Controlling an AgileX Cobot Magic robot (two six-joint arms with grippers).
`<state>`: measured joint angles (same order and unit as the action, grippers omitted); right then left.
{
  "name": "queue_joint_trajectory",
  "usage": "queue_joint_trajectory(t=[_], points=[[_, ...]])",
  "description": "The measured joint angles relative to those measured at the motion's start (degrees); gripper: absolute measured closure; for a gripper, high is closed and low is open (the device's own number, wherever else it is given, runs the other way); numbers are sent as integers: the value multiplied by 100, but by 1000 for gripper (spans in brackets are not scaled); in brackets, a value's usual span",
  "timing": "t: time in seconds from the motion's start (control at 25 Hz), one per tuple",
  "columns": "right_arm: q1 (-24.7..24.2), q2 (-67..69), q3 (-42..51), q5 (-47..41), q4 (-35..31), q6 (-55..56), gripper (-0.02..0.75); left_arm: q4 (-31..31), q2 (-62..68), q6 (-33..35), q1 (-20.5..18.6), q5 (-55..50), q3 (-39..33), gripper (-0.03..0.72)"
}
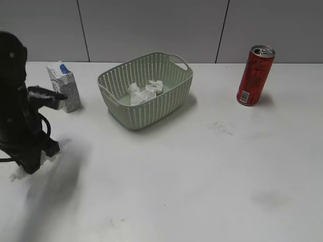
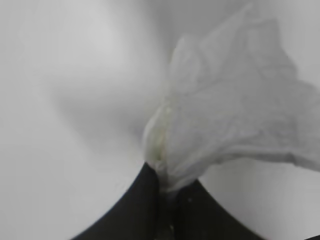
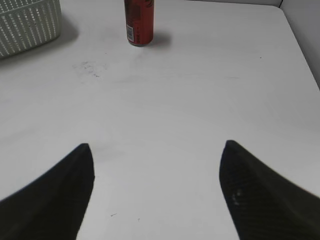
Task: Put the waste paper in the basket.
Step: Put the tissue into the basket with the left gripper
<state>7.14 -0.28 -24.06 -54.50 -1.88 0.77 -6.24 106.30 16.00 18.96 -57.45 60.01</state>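
Observation:
The pale green basket [image 1: 146, 93] stands at the back middle of the white table, with crumpled white waste paper [image 1: 145, 92] inside it. Its corner also shows in the right wrist view [image 3: 27, 25]. My left gripper [image 2: 170, 187] is shut on another wad of waste paper [image 2: 235, 110], pinched between the black fingertips. In the exterior view the left arm [image 1: 20, 121] is at the far left, down at the table, with bits of that paper [image 1: 19, 172] showing beside it. My right gripper [image 3: 157, 155] is open and empty over bare table, out of the exterior view.
A small white-and-blue carton [image 1: 64, 86] stands upright left of the basket, close behind the left arm. A red can [image 1: 256, 75] stands at the back right and also shows in the right wrist view [image 3: 139, 22]. A faint smudge [image 1: 222, 127] marks the table.

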Motion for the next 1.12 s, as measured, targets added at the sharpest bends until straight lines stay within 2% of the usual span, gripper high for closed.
queue_joint_trajectory(t=[0.24, 0.4, 0.56, 0.72, 0.92, 1.12], points=[[0, 0, 0, 0, 0, 0, 147, -22, -770, 0, 0, -97, 689, 650], [0, 0, 0, 0, 0, 0, 147, -134, -1021, 0, 0, 372, 1295, 650], [0, 0, 0, 0, 0, 0, 148, -882, -1039, 0, 0, 1409, 1736, 650], [0, 0, 0, 0, 0, 0, 148, -1656, -1021, 0, 138, 2931, 1796, 650], [0, 0, 0, 0, 0, 0, 148, -1764, -774, 0, 601, 4495, 1803, 650], [0, 0, 0, 0, 0, 0, 147, -1738, -109, 0, 989, 5438, 1803, 650]])
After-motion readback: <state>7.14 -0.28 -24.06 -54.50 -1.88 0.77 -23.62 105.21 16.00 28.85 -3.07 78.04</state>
